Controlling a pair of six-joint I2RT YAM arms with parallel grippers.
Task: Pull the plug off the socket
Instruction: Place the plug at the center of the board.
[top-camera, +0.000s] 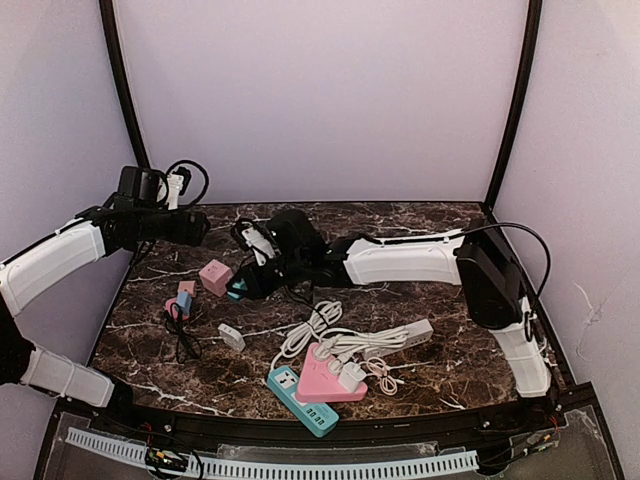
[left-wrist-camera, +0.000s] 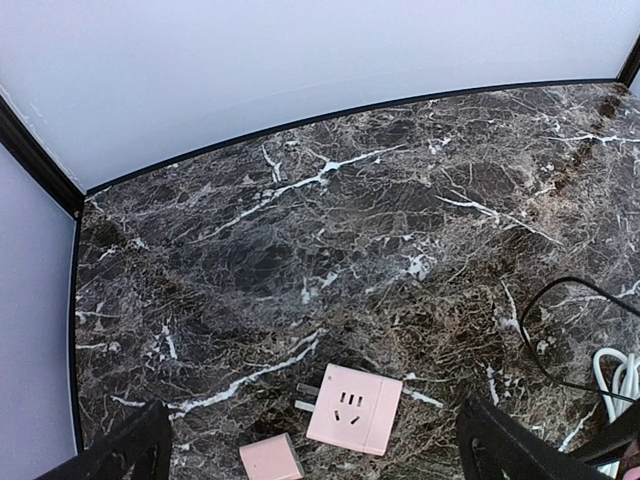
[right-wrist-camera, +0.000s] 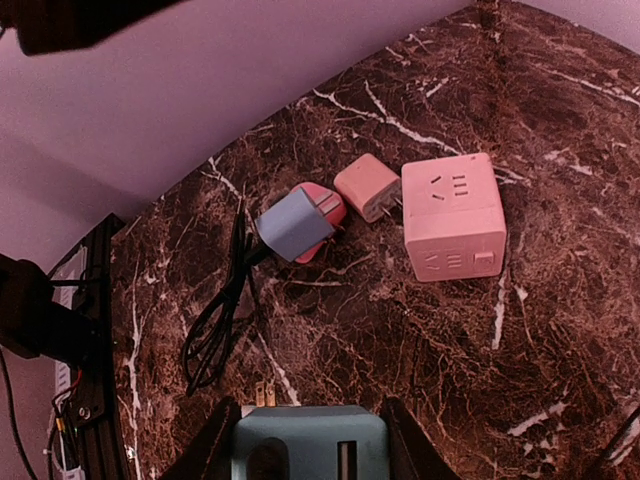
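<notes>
My right gripper (top-camera: 243, 288) (right-wrist-camera: 308, 432) is shut on a teal plug block (right-wrist-camera: 310, 448) (top-camera: 236, 291), which sits low over the marble. Just beyond it lie a pink cube socket (right-wrist-camera: 452, 215) (top-camera: 215, 277) (left-wrist-camera: 355, 408), a small pink adapter (right-wrist-camera: 367, 186) (left-wrist-camera: 272, 460), and a blue plug (right-wrist-camera: 297, 222) seated in a red socket with a black cord. My left gripper (top-camera: 195, 228) (left-wrist-camera: 315, 430) hangs open, high above the pink cube, holding nothing.
Near the front edge are a teal power strip (top-camera: 303, 400), a pink triangular socket (top-camera: 328, 378) with white plugs and cables, and a white strip (top-camera: 400, 335). A small white adapter (top-camera: 232, 336) lies left of them. A coiled black cord (top-camera: 182, 335) lies at the left, with walls on three sides.
</notes>
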